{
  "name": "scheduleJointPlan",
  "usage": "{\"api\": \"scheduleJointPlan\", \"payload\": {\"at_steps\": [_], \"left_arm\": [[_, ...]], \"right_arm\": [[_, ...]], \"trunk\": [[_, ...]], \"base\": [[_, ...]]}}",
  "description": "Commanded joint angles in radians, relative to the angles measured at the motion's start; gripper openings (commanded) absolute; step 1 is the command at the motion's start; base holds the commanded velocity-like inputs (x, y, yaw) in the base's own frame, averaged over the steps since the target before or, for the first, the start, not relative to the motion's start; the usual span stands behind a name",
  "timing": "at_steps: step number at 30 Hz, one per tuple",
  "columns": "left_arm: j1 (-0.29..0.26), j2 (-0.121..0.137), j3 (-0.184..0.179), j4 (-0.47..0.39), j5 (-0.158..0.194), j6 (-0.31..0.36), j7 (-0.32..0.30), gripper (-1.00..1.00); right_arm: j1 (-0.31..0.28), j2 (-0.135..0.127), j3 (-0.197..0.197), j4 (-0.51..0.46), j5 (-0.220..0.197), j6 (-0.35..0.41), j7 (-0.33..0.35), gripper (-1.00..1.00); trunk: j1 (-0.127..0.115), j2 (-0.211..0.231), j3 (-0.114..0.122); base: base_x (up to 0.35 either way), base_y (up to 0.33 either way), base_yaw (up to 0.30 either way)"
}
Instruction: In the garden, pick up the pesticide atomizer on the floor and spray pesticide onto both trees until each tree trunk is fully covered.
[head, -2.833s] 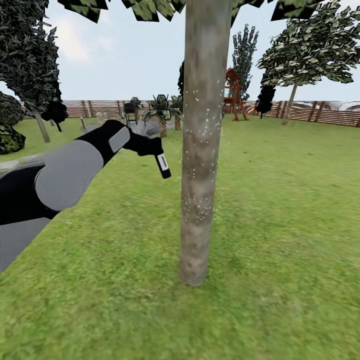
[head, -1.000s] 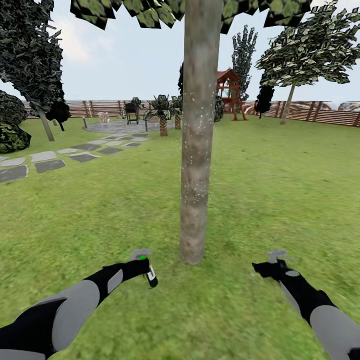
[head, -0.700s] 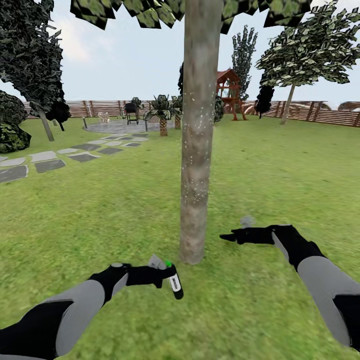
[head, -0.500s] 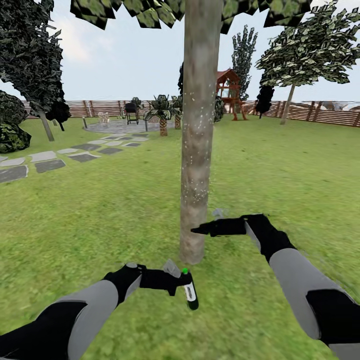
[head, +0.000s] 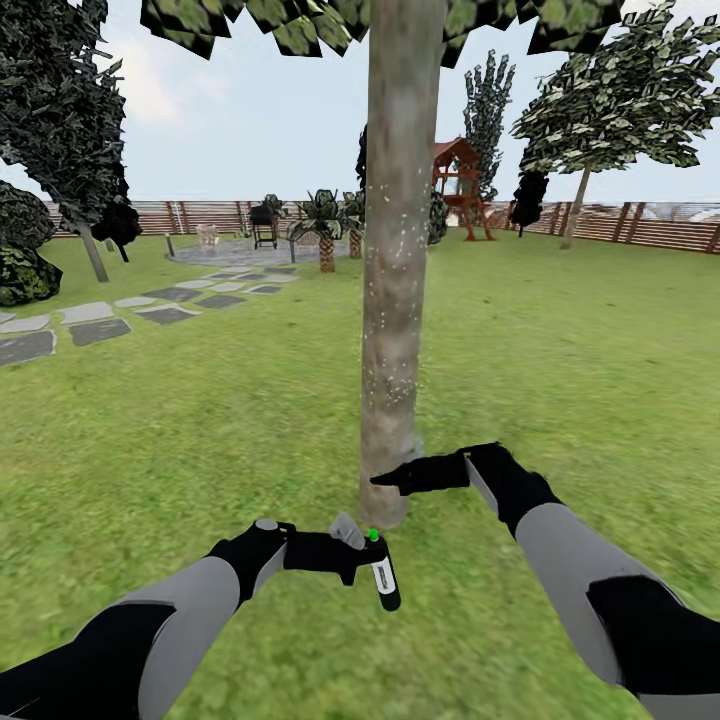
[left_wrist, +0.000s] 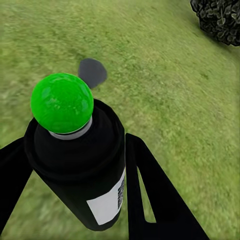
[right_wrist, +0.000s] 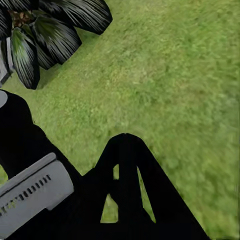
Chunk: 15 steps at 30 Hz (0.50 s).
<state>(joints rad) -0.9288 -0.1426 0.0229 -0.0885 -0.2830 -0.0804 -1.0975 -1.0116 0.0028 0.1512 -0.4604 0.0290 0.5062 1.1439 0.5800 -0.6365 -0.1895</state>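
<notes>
At the far left of the head view, grey stepping stones (head: 95, 325) cross the green lawn (head: 560, 340) toward a round paved patio (head: 235, 252) in front of the brown slatted wooden fence (head: 200, 216).

Nearer, the left pincer (head: 350, 552) reaches forward low over the grass, its fingers closed around the small black pesticide atomizer with a white label (head: 384, 582). In the left wrist view the bottle (left_wrist: 80, 165) sits between two dark fingers (left_wrist: 150, 190), its pale collar topped by a bright green ball, and grass lies beyond it. The bottle hangs tilted well back from the foot of the tree; that low hold probably serves to bring the nozzle level with the bottom of the trunk, though the nozzle's direction cannot be told.

In the middle stands the near tree's straight mottled grey-brown trunk (head: 395, 270). White specks of pesticide (head: 400, 240) dot its middle stretch, while the lowest part looks bare, so coverage seems unfinished there.

To the right, the right pincer (head: 385, 481) points inward with its tip at the base of the trunk. Its right wrist view shows dark fingers (right_wrist: 127, 170) that seem to meet at a point over grass, holding nothing; whether it is fully closed cannot be told.

Far right, the second tree with a thin trunk (head: 578, 205) stands by the fence, well apart, beyond the red-roofed wooden playset (head: 458, 185).
</notes>
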Motion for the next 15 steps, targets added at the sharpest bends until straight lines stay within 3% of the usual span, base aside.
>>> {"api": "scheduleJointPlan", "payload": {"at_steps": [1, 2, 5, 15], "left_arm": [[-0.001, 0.0, 0.005, 0.0, -0.007, -0.008, -0.001, -1.0], [-0.001, 0.0, 0.005, 0.0, -0.006, -0.009, -0.001, -1.0], [-0.001, 0.0, 0.005, 0.0, -0.006, -0.009, -0.001, -1.0], [-0.001, 0.0, 0.0, -0.001, -0.005, -0.009, -0.001, -1.0]], "right_arm": [[-0.001, 0.0, 0.035, 0.011, 0.002, 0.008, 0.001, -1.0], [-0.001, 0.0, 0.073, 0.021, 0.002, 0.007, -0.002, -1.0], [-0.001, 0.0, 0.1, 0.035, 0.002, 0.006, -0.004, -1.0], [0.005, 0.002, 0.114, 0.063, 0.002, 0.005, -0.006, -1.0]], "trunk": [[0.0, -0.002, -0.002], [0.0, -0.002, -0.002], [0.0, -0.002, -0.002], [0.0, -0.002, -0.002]], "base": [[0.0, 0.0, 0.0], [0.0, 0.0, 0.0], [0.0, 0.0, 0.0], [0.0, 0.0, 0.0]]}}
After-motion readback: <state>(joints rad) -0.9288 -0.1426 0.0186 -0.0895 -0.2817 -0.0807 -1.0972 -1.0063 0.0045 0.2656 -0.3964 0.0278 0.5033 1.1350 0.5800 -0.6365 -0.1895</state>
